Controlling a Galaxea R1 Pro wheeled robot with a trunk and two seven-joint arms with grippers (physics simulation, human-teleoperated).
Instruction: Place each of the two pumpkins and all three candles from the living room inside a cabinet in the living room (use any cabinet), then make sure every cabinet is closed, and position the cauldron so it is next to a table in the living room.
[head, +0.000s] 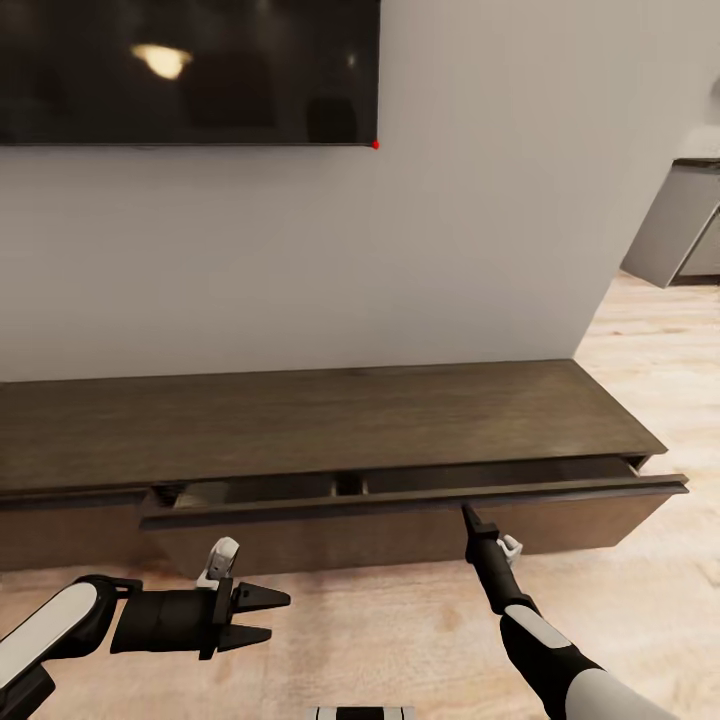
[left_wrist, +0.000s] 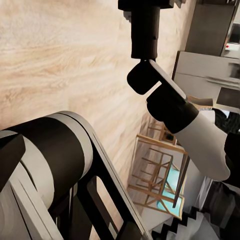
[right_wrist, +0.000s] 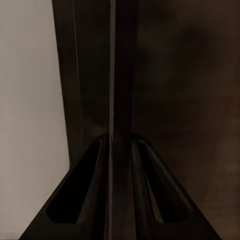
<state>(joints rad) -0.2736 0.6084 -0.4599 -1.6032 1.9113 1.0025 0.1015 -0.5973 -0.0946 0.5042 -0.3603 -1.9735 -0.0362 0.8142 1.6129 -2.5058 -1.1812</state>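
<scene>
Head view: your right gripper (head: 468, 513) pinches the half-open drawer front (head: 420, 497) of the cabinet (head: 300, 420); rigid, handle-less, grip its top edge. Left gripper (head: 262, 615) hangs open, empty.

- One cabinet (head: 330, 420): a single long, low dark brown console standing against the wall.
- One drawer (head: 420, 495) standing partly pulled out of that console; its inside is too dark to count any contents.
- One television screen (head: 190, 70) mounted on the wall above.
- One small red light (head: 375, 144) at the lower corner of the screen.
- Two robot arms, each ending in one gripper: one left gripper (head: 262, 615) and one right gripper (head: 468, 515).
- Two fingers (head: 262, 598) on the left gripper, counted in the head view.
- One grey kitchen unit (head: 680, 235) at the far right.
</scene>
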